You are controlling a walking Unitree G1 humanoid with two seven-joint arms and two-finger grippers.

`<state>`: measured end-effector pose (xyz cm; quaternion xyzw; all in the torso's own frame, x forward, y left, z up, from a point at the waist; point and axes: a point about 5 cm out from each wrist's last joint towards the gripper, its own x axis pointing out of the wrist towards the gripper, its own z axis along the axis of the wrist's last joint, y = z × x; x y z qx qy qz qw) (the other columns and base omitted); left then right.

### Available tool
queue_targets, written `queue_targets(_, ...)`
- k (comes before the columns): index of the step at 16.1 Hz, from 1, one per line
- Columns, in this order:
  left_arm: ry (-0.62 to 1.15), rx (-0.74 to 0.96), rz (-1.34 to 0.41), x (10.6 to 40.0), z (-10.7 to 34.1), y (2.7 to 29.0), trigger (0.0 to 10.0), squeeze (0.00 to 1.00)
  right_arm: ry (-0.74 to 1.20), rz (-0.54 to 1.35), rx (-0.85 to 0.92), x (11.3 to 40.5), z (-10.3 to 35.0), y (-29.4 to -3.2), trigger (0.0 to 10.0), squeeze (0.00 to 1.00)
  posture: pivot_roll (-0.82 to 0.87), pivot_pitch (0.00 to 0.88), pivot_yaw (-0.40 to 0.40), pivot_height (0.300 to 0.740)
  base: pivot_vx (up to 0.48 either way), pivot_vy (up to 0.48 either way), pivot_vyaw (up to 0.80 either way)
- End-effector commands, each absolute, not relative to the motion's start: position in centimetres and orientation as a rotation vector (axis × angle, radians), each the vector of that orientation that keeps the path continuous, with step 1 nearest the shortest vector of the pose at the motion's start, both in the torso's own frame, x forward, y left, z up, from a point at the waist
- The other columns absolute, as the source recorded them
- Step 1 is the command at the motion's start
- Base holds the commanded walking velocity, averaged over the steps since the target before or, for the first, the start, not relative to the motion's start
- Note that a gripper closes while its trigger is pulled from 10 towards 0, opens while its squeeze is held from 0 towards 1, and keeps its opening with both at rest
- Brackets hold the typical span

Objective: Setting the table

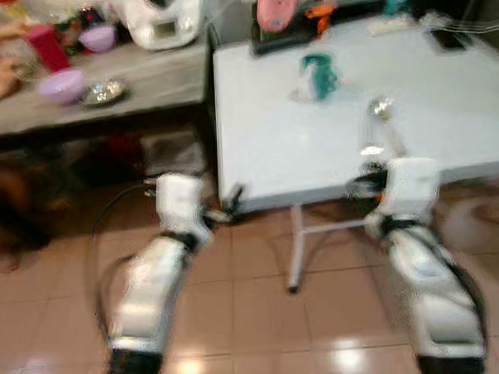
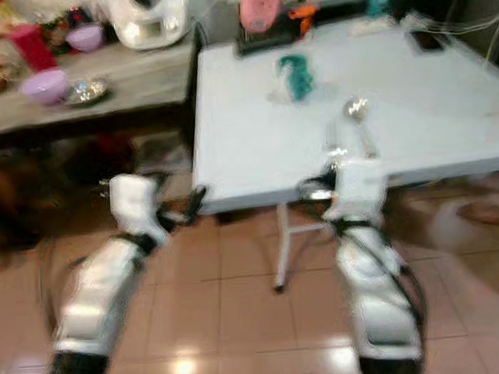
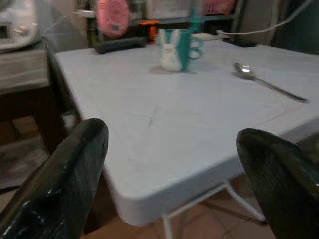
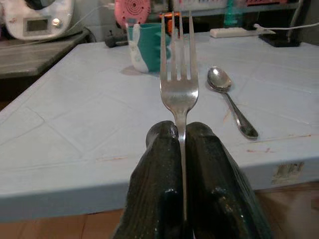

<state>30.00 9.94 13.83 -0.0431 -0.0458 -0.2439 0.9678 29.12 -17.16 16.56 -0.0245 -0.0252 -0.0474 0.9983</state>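
Observation:
A metal fork [image 4: 178,79] sticks out forward from my right gripper [image 4: 180,137], which is shut on its handle at the near edge of the white table [image 1: 314,151]. On the table just beyond lies a spoon [image 4: 229,97], its bowl [image 1: 381,107] pointing away from me. A teal mug with a white rabbit figure [image 1: 315,76] stands upright farther back [image 3: 174,49]. My left gripper [image 3: 172,169] is open and holds nothing, near the table's front left corner [image 1: 232,196].
A grey counter [image 1: 145,80] to the left carries purple bowls [image 1: 61,84], a red cup [image 1: 46,47], a metal dish and a white appliance [image 1: 163,17]. A person's hands [image 1: 0,74] are at its far left. A pink round object [image 1: 276,8] stands at the table's back. Tiled floor lies below.

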Motion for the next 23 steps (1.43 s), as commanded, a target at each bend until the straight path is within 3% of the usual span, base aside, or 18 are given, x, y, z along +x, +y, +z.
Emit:
queue_targets(1,-0.104,-0.069,-0.468,30.15,14.09,10.96,10.0,0.00,-0.074,-0.068,-0.031,29.16,17.08,-16.36,10.0,0.00,-0.24,0.084,0.126,0.740,0.000,0.000,0.00)
queue_targets(6,-0.119,-0.053,-0.479,30.13,14.36,10.90,10.0,0.00,-0.077,-0.062,-0.034,29.20,16.95,-16.19,10.0,0.00,-0.24,0.082,0.132,0.740,0.000,-0.054,0.00)
queue_targets(16,-0.109,-0.050,-0.485,30.05,14.17,10.90,10.0,0.00,-0.063,-0.061,-0.026,29.12,16.62,-16.18,10.0,0.00,-0.24,0.086,0.136,0.740,0.000,-0.395,0.00)
queue_targets(23,-0.110,-0.072,-0.474,30.09,14.24,11.13,10.0,0.00,-0.056,-0.057,-0.027,29.17,16.46,-16.21,10.0,0.00,-0.24,0.083,0.132,0.740,0.000,0.000,0.00)
